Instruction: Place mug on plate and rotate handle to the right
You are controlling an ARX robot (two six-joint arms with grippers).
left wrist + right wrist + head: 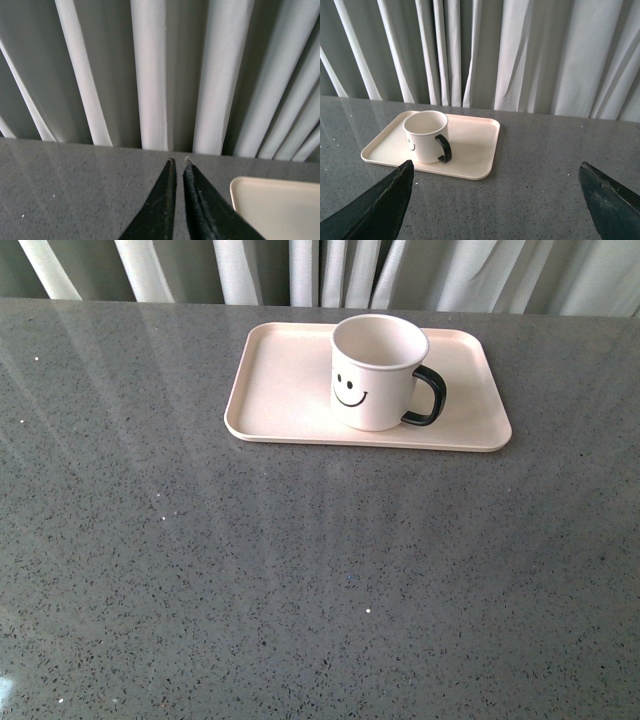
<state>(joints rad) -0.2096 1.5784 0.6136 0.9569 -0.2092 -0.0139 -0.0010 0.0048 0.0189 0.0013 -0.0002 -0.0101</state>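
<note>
Mug [375,370] upright on plate [280,380], handle [428,397] points right. Right end effector [496,169] wide, faces mug, likely nearer; left end effector [179,162] pinched narrow, empty.

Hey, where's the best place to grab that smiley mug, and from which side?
Take the cream-white ceramic mug by its rim wall, coming from above. It stands upright and open-topped on the pale pink rectangular plate, so the wall can probably be pinched inside and out. Its glossy black C-shaped handle sticks out to the right, so pinch the left rim.
</note>
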